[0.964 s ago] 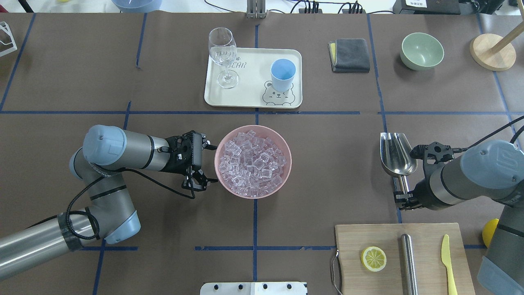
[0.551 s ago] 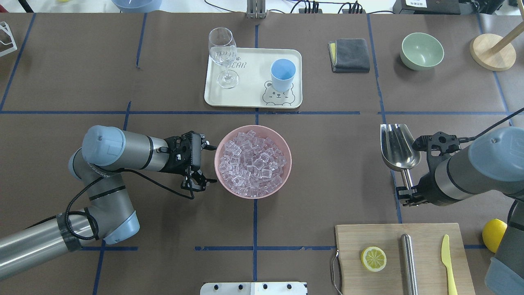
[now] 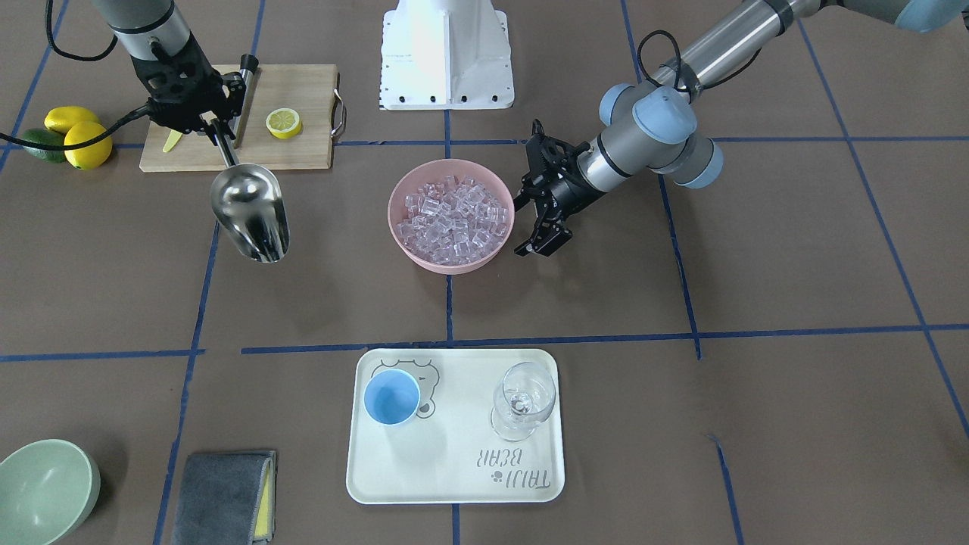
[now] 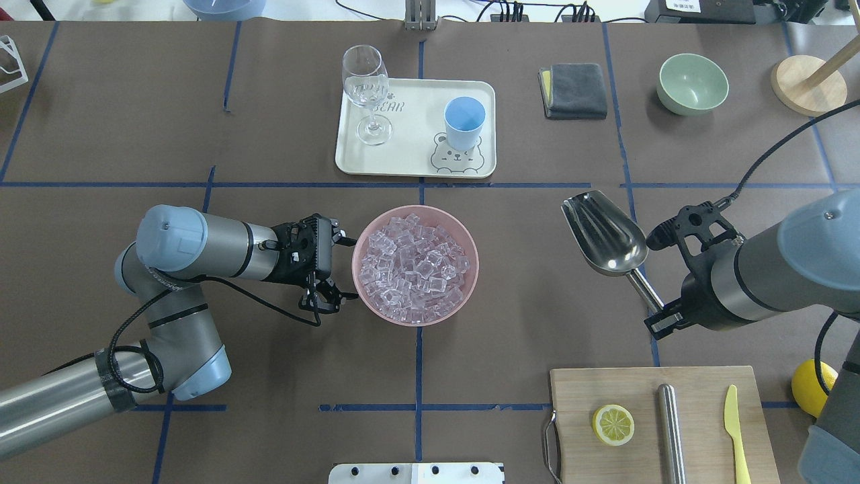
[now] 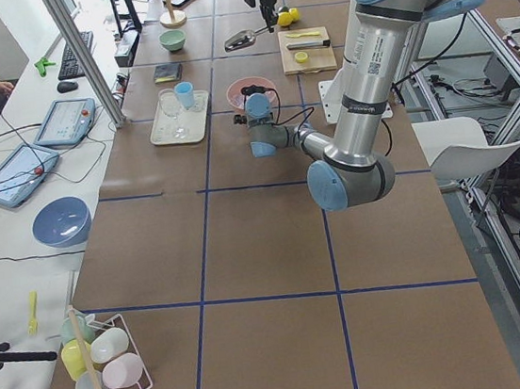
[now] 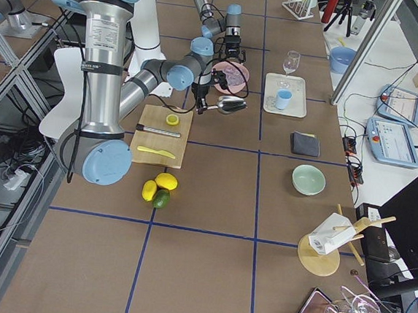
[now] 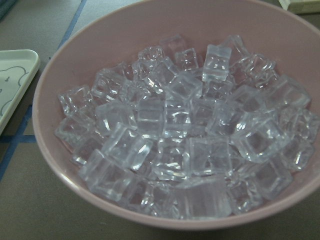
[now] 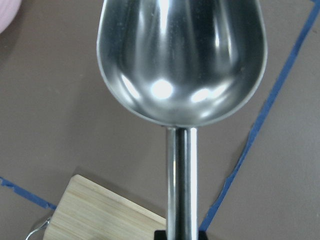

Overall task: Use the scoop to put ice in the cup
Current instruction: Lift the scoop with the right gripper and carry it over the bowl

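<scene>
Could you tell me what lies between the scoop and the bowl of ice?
Nothing: the overhead view shows only bare brown table between the scoop and the bowl of ice.

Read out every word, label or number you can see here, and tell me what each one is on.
"BEAR": printed on the tray, beside the glass.
The word before "BEAR": upside down in the front view, perhaps "TAIJI"; not certain.
Sticker on the left arm: too small to read.
White label on the black box at the table's far edge: too small to read.
</scene>
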